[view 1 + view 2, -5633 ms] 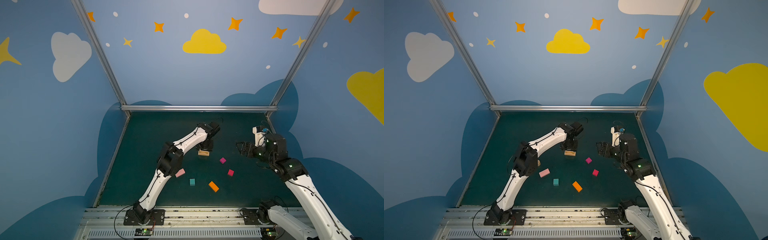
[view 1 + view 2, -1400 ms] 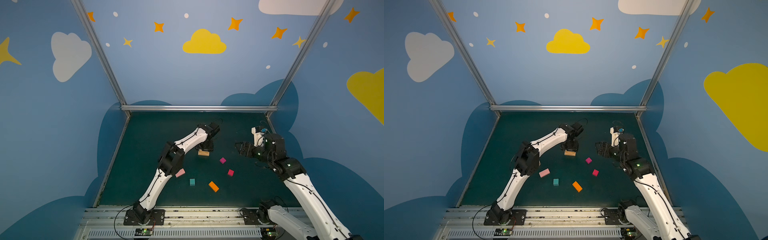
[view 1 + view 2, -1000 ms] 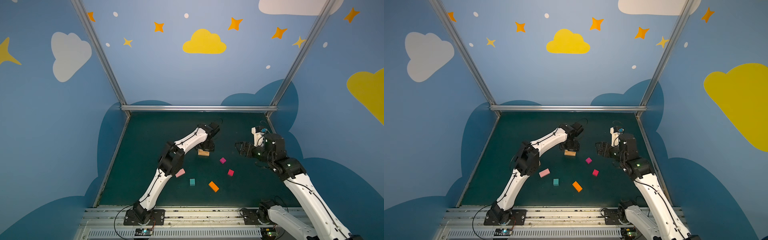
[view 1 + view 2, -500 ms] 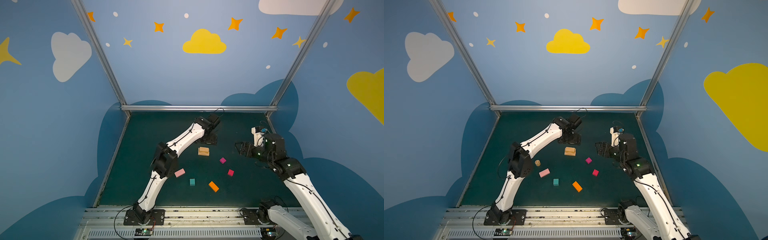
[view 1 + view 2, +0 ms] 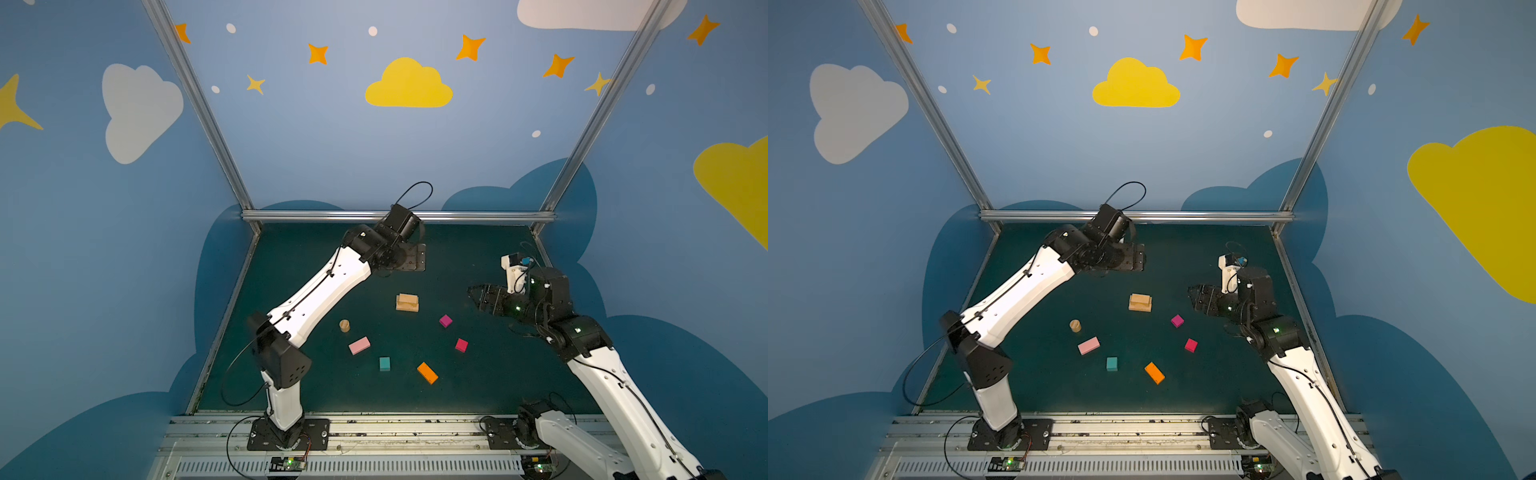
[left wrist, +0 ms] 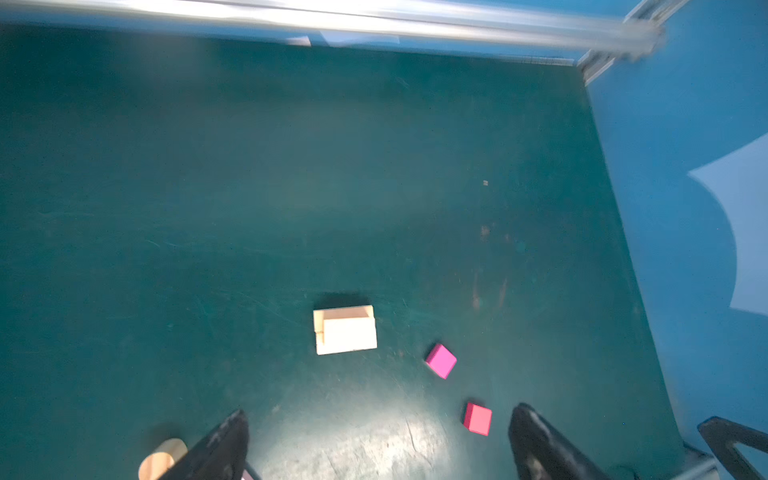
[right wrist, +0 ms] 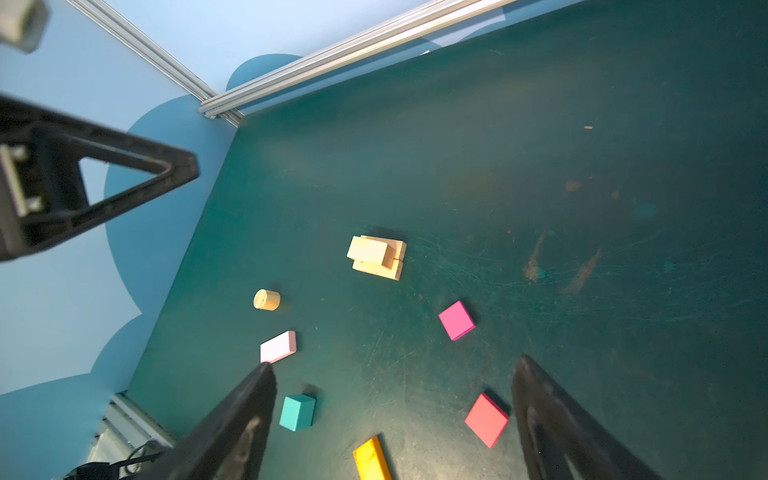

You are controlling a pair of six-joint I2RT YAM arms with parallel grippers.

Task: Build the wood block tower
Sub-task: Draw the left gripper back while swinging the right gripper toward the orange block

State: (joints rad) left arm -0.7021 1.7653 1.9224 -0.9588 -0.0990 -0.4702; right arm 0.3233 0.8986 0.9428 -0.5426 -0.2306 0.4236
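The tower is a low tan stack (image 5: 407, 302) (image 5: 1140, 302) mid-mat: two plain oblongs side by side with a third on top (image 7: 376, 255). Loose wood blocks lie in front of it: tan cylinder (image 5: 344, 325), pink oblong (image 5: 359, 345), teal cube (image 5: 384, 363), orange oblong (image 5: 427, 372), magenta cube (image 5: 445, 320), red cube (image 5: 461, 345). My left gripper (image 5: 409, 259) (image 6: 380, 413) hovers open and empty behind the stack, high above the mat. To the right of the stack my right gripper (image 5: 478, 295) (image 7: 395, 365) also hangs open and empty.
Blue walls and an aluminium rail (image 5: 399, 216) close the green mat (image 5: 316, 257) at the back and both sides. A metal rail (image 5: 374, 432) with the arm bases runs along the front edge. A left finger (image 7: 104, 187) shows in the right wrist view.
My left gripper has let go of the top tan oblong, risen and pulled back toward the rear wall. The cylinder is now uncovered. The right arm has stayed still.
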